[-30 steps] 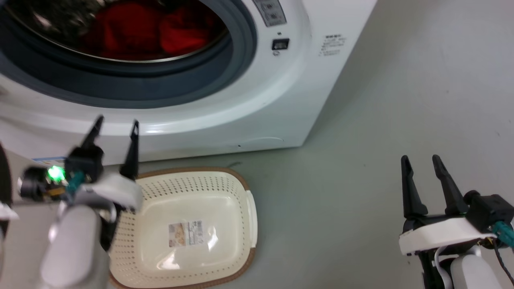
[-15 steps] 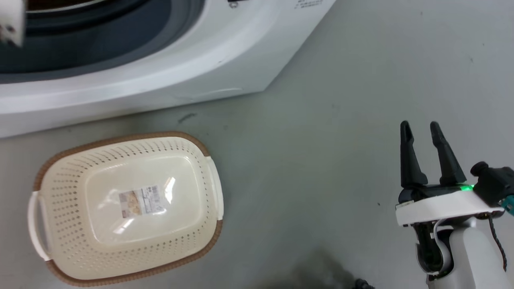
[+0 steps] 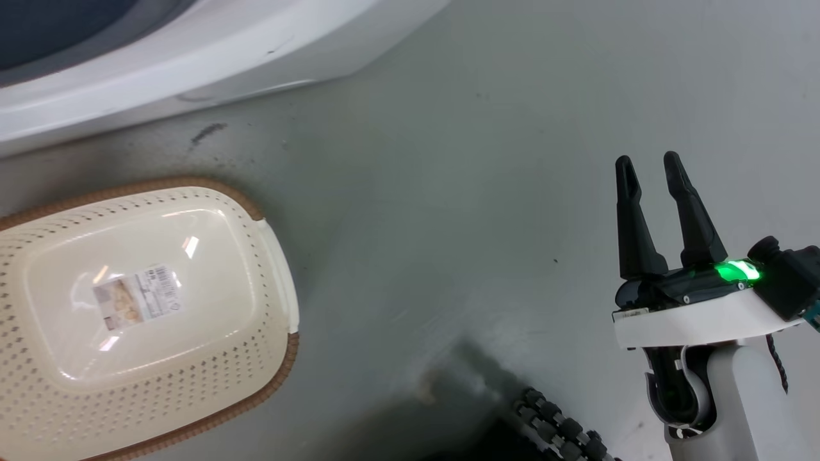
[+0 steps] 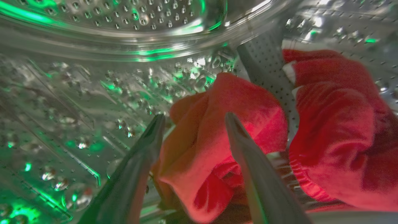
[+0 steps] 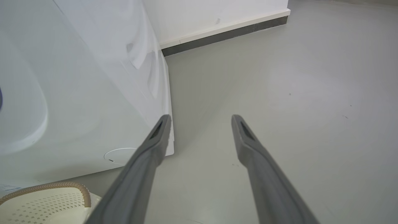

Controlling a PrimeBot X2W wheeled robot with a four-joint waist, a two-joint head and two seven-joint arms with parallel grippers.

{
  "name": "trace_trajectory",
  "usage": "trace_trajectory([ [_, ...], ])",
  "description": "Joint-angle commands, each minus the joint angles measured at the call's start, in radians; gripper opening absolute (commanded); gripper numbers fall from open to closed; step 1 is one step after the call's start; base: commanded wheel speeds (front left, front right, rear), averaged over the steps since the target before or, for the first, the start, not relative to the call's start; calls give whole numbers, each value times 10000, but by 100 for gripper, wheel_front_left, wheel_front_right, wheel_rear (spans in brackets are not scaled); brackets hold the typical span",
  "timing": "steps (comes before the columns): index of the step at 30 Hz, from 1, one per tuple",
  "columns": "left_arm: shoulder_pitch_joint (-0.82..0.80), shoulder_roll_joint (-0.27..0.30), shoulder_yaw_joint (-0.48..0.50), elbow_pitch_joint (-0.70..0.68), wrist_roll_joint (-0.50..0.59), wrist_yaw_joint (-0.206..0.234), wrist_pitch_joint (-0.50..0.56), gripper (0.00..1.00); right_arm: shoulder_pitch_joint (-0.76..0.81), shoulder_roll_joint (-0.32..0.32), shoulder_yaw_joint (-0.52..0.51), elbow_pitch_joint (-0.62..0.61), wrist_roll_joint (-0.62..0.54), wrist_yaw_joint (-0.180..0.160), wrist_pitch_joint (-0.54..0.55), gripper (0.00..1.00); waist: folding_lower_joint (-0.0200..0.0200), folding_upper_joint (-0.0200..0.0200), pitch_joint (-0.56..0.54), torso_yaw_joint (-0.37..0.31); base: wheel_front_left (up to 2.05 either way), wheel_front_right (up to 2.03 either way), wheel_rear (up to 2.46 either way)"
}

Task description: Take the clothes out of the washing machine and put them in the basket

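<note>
Gaping left tool (image 4: 194, 115) at red garment (image 4: 255, 115), basket (image 3: 269, 288) cropped by frame edge, right tool (image 3: 648, 159) likewise spread.

In our head view the washing machine (image 3: 192, 45) sits at the upper left. The basket (image 3: 278, 269) stands on the floor (image 3: 448, 192) just before it, at the left edge. Our right hand (image 3: 648, 159) hangs over the floor at the lower right, well apart from the basket. Our left hand (image 4: 195, 115) is inside the drum (image 4: 77, 93), with one garment (image 4: 217, 102) ahead, between its parted fingers. The second garment (image 4: 335, 124) lies to that view's right, beyond a paddle (image 4: 267, 68). A wall (image 5: 217, 15) stands behind the machine.
</note>
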Motion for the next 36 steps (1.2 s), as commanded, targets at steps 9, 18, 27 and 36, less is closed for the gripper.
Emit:
trace_trajectory([
  [9, -1274, 463, -574, 382, -143, 19, 1925, 100, -110, 17, 384, -216, 434, -7, -25, 100, -1, 0, 1034, -722, 0, 0, 0],
  [18, -1364, 858, -715, 619, -72, 136, 1953, 100, -150, 17, 443, -472, 89, -7, -25, 100, -1, 0, 1335, -883, 0, 0, 0],
  [27, -1392, 817, -1122, 598, -311, 33, 1384, 0, -228, 14, 146, -634, -254, -7, -25, 100, -1, 0, 1490, -753, 0, 0, 0],
  [36, -1014, 590, -1276, 676, -752, 8, -414, 0, -454, 14, -120, -423, -414, -7, -25, 100, -1, 0, 1038, -532, 0, 0, 0],
])
